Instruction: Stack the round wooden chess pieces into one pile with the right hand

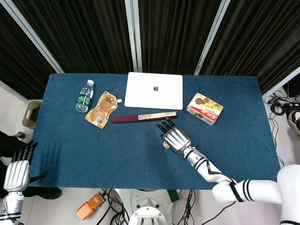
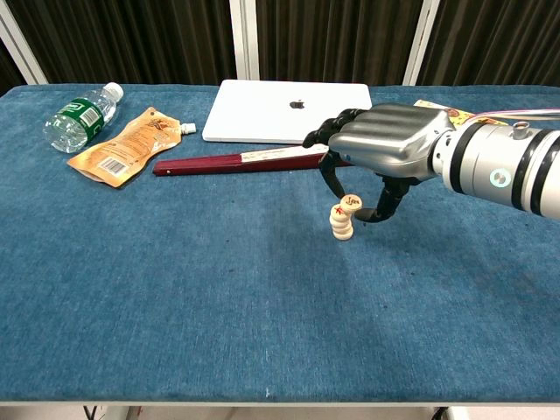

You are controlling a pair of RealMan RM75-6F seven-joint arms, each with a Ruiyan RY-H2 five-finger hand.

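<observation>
My right hand (image 2: 385, 162) pinches a tilted chess piece (image 2: 351, 203) over the nearly finished pile (image 2: 341, 224); release remains.

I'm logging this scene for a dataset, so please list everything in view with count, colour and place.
table: one, blue cloth top, carries everything
laptop: one, white, closed, far middle
water bottle: one, clear with green label, lying far left
pouch: one, orange, beside the bottle
folded fan: one, dark red, in front of the laptop
snack box: one, printed, far right
chess piece stack: one pile, pale wood, table middle
held chess piece: one, pale wood, tilted at the pile's top
right hand: metal grey, fingers pinch the piece
left hand: grey, off the table's left edge
</observation>
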